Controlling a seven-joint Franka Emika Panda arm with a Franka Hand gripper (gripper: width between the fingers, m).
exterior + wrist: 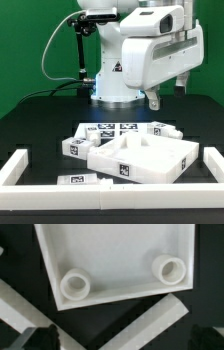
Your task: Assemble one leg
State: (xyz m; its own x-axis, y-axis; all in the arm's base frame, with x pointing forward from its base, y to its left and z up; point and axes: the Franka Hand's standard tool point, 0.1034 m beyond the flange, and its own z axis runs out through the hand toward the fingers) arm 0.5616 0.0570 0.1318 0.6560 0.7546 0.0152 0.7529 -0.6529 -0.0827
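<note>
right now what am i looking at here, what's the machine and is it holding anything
The white machine is a robot arm; its gripper hangs open above the black table, holding nothing. One picture comes from a camera off the arm, the other from a camera on its wrist, looking down. On the table lie furniture parts: a square panel with round sockets and stubby tagged legs around it. Long white bars border them. The flat tagged sheet is the marker board.
</note>
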